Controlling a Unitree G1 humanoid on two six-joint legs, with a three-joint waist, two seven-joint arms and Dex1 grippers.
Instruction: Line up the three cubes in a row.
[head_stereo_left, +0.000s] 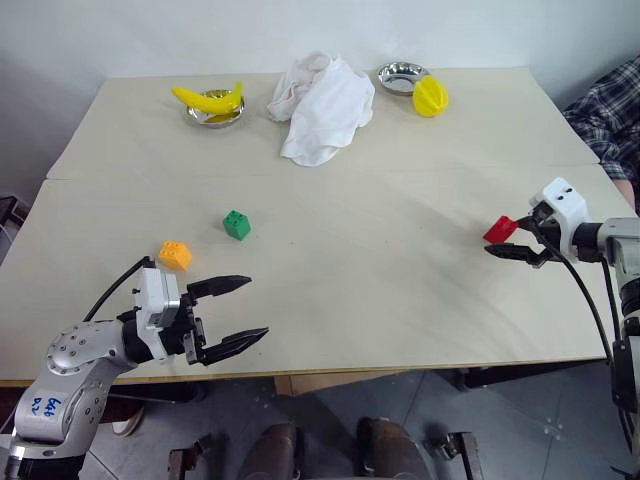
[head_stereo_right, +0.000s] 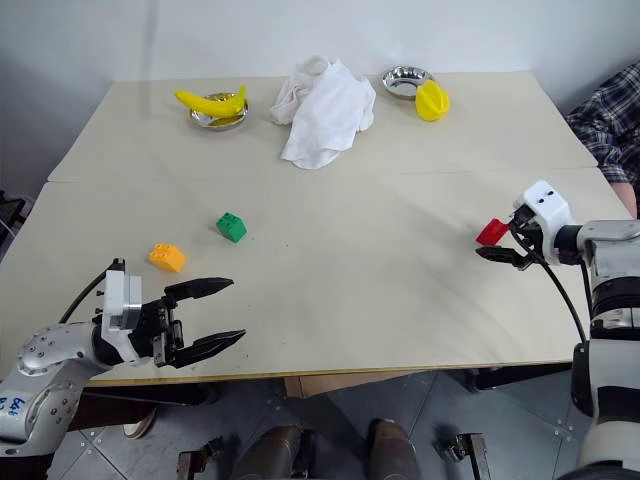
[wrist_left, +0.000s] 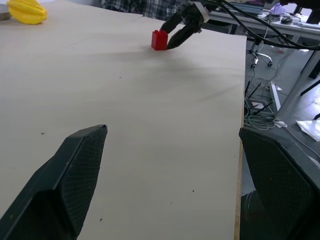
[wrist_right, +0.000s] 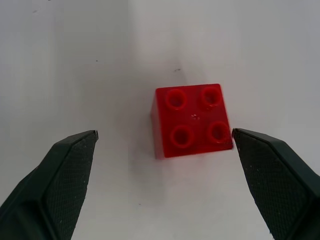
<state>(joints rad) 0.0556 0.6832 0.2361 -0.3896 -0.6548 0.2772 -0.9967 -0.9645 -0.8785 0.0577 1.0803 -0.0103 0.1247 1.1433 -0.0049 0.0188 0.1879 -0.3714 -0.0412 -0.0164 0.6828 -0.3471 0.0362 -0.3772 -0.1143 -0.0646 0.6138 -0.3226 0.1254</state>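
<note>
Pale beige wooden worktop (head_stereo_left: 400, 290), seamed across its width. Item one: small red plastic studded cube (wrist_right: 191, 120), four studs up, lay on the worktop near the right edge; the right gripper (head_stereo_left: 519, 241), black-fingered with a white housing, was at it, jaws spread either side of the cube with one finger (wrist_right: 275, 170) touching or nearly touching a corner, the other well clear; no grip shown. Item two: small green plastic studded cube (head_stereo_left: 237, 225), left of centre, tilted on the surface. Item three: small orange plastic studded cube (head_stereo_left: 175, 255), near and to the left of the green one, apart from it. The three cubes formed no row; the red one was well apart from the other two. Left gripper (head_stereo_left: 232, 316), black-fingered, hovered over the near left edge of the worktop, jaws spread wide, empty, just near of the orange cube. Far side, left to right: yellow plastic banana (head_stereo_left: 208, 99) resting across a small round steel bowl (head_stereo_left: 216, 119); crumpled white cloth (head_stereo_left: 322, 106); a second small round steel bowl (head_stereo_left: 400, 76); yellow ridged plastic fruit (head_stereo_left: 430, 97) just beside that bowl. A person's plaid sleeve (head_stereo_left: 610, 115) was at the far right edge.
</note>
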